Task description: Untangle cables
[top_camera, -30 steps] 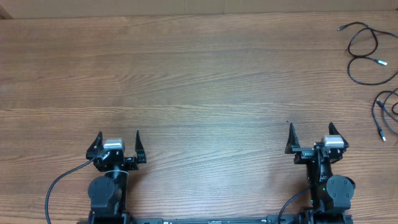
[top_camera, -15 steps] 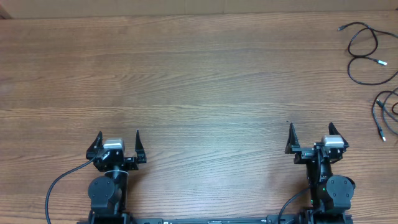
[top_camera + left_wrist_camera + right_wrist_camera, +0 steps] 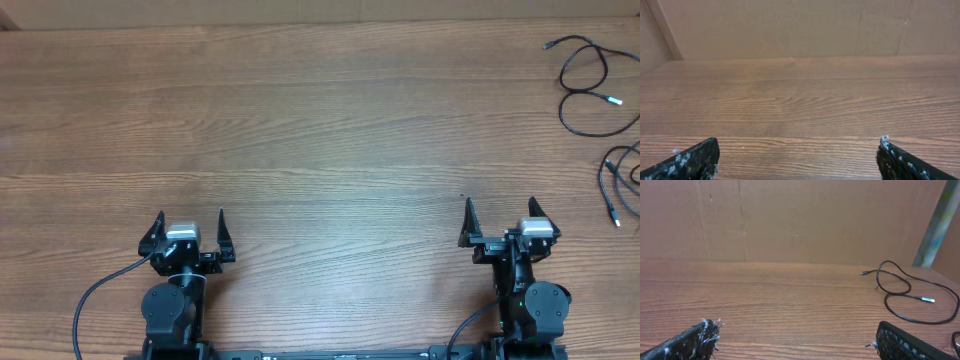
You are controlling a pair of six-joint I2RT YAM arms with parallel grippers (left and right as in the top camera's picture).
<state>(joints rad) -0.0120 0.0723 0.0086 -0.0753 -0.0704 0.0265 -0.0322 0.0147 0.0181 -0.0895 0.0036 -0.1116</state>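
Note:
Thin black cables lie at the table's far right. One cable [image 3: 588, 92] curls in loose loops with a silver-tipped plug, and the right wrist view shows it [image 3: 904, 296] ahead to the right. A second cable [image 3: 617, 180] lies nearer, partly cut off by the frame edge. My left gripper [image 3: 190, 219] rests open near the front edge at the left, nothing between its fingers [image 3: 695, 160]. Far from it, my right gripper [image 3: 500, 208] is open too, empty, well short of the cables. Bare wood fills the gap between each pair of jaws.
A wooden table [image 3: 320, 130] spreads across the view, backed by a brown cardboard wall [image 3: 790, 25]. Thicker black cables [image 3: 95, 295] run from the robot bases at the front edge. A greenish post [image 3: 937, 222] stands at the far right corner.

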